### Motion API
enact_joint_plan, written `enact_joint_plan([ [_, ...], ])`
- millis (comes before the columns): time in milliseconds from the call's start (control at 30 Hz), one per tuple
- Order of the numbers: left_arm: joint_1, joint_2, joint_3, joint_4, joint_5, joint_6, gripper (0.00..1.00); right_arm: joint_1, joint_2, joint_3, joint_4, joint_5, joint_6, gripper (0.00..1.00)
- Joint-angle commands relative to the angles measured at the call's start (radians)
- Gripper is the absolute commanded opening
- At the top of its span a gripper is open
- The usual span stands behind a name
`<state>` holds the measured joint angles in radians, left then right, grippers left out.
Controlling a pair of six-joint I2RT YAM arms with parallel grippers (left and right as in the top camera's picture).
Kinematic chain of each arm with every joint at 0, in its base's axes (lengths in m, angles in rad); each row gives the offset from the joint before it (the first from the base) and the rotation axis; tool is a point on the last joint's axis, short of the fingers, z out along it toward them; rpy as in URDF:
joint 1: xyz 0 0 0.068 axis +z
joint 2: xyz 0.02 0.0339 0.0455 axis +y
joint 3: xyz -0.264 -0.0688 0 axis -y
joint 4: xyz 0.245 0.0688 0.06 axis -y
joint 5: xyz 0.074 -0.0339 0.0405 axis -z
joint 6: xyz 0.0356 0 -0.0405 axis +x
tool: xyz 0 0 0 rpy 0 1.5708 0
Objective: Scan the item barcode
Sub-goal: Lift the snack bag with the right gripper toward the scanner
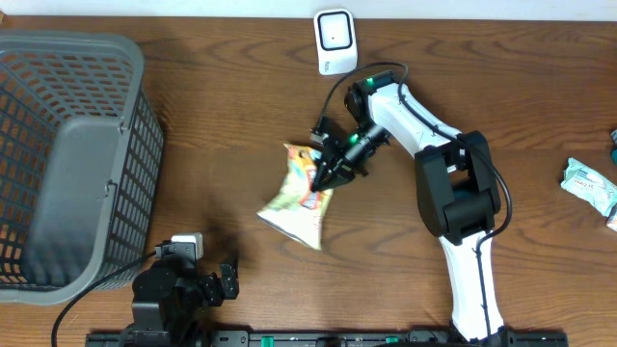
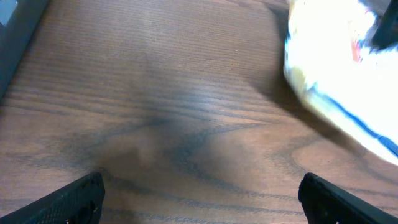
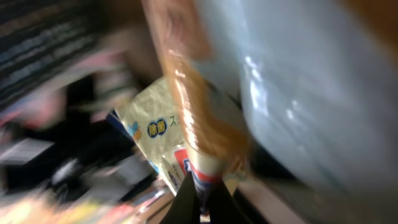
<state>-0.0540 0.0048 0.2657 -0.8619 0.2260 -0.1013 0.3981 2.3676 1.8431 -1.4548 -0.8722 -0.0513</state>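
Dark wood grain runs across the surface (image 1: 193, 125), with a grey mesh basket (image 1: 67, 154) at its left side and a white scanner unit (image 1: 335, 40) with a dark window at the far edge. A pale blue-green packet (image 1: 590, 183) lies well apart on the right.

Near the middle sits the snack bag (image 1: 301, 198), a crinkled pouch that is mostly cream and pale yellow, with orange and red print near its top and a blue band along one edge. It lies tilted, its upper end pointing toward the scanner unit and its wider lower end toward the near edge, casting a shadow to the side. Whether that lower end touches the wood cannot be told.

The right end effector (image 1: 328, 169) is clamped tight on the middle of the bag, its dark fingers pinching a fold of the front by the red logo. The right wrist view is badly blurred, but a glossy cream panel with a blue round mark and a red patch shows just above the pinched fingertips (image 3: 199, 199).

The left end effector (image 1: 224, 280) hovers low at the near left with its jaws spread wide and nothing between them; from its wrist camera the bag fills the upper right corner, bright and washed out.
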Motion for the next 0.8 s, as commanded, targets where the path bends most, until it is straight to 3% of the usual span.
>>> enact_joint_plan([
  [0,0.0,-0.001,-0.005,-0.027,-0.01,0.002,0.99,-0.01,0.0,0.003,-0.005,0.514,0.434,0.01],
  [367,0.0,-0.001,-0.005,-0.027,-0.01,0.002,0.99,-0.015,-0.06,0.159,-0.181,0.767,0.595,0.06],
  [500,0.0,-0.001,-0.005,-0.027,-0.01,0.002,1.0,-0.011,-0.121,0.243,-0.245,0.837,0.649,0.13],
  [567,0.0,-0.001,-0.005,-0.027,-0.01,0.002,0.99,0.001,-0.167,0.25,-0.244,0.821,0.65,0.3],
  [633,0.0,-0.001,-0.005,-0.027,-0.01,0.002,0.99,0.019,-0.197,0.25,-0.236,0.81,0.65,0.66],
  [667,0.0,-0.001,-0.005,-0.027,-0.01,0.002,0.99,0.034,-0.207,0.25,-0.226,0.812,0.65,0.99],
  [767,0.0,-0.001,-0.005,-0.027,-0.01,0.002,0.99,0.083,-0.208,0.248,-0.195,0.814,0.681,0.99],
])
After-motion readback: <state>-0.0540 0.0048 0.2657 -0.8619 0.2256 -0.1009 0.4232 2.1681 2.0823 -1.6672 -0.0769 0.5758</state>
